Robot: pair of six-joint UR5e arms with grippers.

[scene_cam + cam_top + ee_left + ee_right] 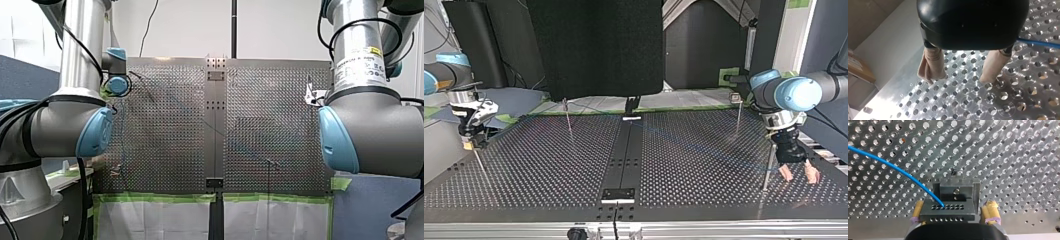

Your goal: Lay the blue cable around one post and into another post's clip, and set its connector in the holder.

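At the top view's left, my right gripper (955,205) has its jaws open around the connector (948,217). Its yellow pads (991,210) stand apart, one on each side of the grey block with its rows of small holes. The blue cable (898,170) enters the upper face of the connector between the jaws. From there it goes ahead and to one side in a long curve over the perforated table (1010,157). Directly ahead of the jaws stands the holder (956,188), a small U-shaped metal bracket with a screw in its back wall. The connector is right against the walls of the bracket, but I cannot tell if it sits fully inside.

Further to the right in the top view, a thin post (567,117) and a second post (738,112) stand well apart from both grippers, and the dark centre rail (626,150) lies between them. The cable shows there only as a faint blue line across the table, and it runs toward a third post (769,165).

This third post is just beside my left gripper (959,80), on the side toward the centre rail. The gripper hangs close over the table with its jaws wide and empty – the beige pads (933,65) point down at the holes. The cable passes beside these jaws, outside one pad, and not between them.
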